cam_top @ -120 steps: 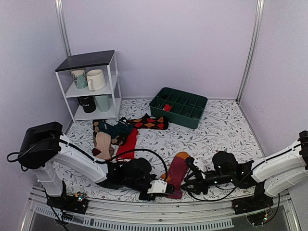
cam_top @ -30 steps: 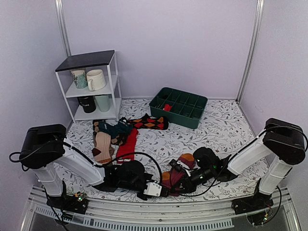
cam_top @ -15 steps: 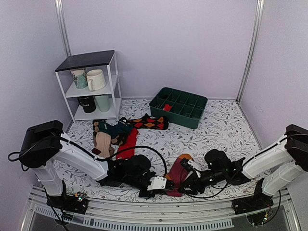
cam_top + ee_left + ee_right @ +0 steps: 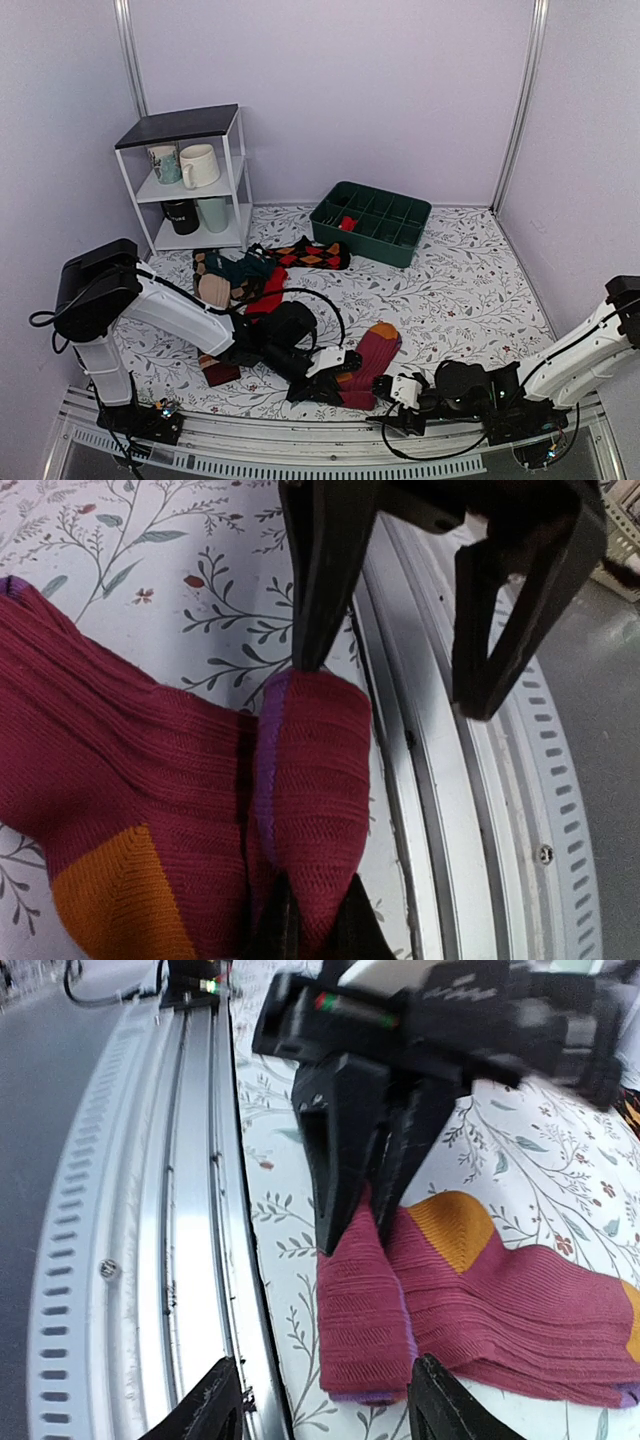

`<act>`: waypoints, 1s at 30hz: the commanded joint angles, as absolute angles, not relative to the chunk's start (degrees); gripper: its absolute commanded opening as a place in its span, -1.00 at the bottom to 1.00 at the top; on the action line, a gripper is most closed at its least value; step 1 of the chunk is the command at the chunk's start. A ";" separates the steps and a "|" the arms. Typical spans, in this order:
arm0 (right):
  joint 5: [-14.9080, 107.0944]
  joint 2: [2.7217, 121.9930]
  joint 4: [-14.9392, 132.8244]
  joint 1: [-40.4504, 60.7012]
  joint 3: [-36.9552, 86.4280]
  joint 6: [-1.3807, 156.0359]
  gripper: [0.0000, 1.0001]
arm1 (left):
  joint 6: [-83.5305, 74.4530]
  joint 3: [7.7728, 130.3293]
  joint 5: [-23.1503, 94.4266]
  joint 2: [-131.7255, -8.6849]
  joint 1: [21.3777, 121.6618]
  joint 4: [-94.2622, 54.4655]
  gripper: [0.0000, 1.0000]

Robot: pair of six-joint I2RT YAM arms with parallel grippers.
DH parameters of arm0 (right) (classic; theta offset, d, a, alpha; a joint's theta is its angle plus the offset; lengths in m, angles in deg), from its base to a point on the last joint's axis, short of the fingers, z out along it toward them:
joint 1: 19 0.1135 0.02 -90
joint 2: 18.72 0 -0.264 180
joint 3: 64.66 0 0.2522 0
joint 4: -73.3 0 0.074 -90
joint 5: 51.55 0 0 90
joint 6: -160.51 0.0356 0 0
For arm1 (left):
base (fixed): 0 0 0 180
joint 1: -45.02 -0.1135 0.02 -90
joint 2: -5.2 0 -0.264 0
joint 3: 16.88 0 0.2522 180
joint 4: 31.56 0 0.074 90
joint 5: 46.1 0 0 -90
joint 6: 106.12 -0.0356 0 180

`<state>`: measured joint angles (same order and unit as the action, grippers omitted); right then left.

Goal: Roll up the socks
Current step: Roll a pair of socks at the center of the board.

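The maroon socks (image 4: 368, 358) with orange toe and heel lie near the table's front edge, their purple-edged cuff end folded over. My left gripper (image 4: 335, 382) is shut on that folded cuff; in the left wrist view its tips (image 4: 312, 905) pinch the maroon fold (image 4: 315, 770). My right gripper (image 4: 388, 408) is open and empty just in front of the fold, by the metal rail. In the right wrist view its fingers (image 4: 325, 1365) straddle the fold (image 4: 368, 1315) without holding it, and the left gripper (image 4: 362, 1232) shows beyond it.
Other socks lie in a pile at the back left: plain red (image 4: 262, 298), black-red argyle (image 4: 310, 254), teal (image 4: 242, 267), brown striped (image 4: 213, 291). A small maroon piece (image 4: 220, 370) lies left. A green divided bin (image 4: 372, 235) and a mug shelf (image 4: 185, 130) stand behind. The metal rail (image 4: 300, 440) edges the front.
My right gripper has drawn back toward the front rail, open. My left gripper stays shut on the cuff. The socks lie much as before.
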<state>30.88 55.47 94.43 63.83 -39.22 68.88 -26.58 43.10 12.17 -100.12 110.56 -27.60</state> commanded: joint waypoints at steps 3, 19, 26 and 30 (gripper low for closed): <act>23.15 65.73 93.11 67.04 -32.79 63.42 0.15 | -25.47 41.70 12.44 -104.40 109.86 -17.89 -1.00; 22.72 73.89 83.34 67.35 -28.13 75.69 -0.50 | -25.58 41.57 12.38 -104.97 109.65 -18.32 -1.00; 24.49 75.53 79.94 67.31 -27.62 81.79 -0.84 | -25.37 37.61 22.02 -95.51 110.43 -26.50 0.36; 26.92 71.76 82.26 66.49 -30.66 84.75 -0.84 | -26.82 29.80 33.71 -84.30 111.69 -38.78 0.36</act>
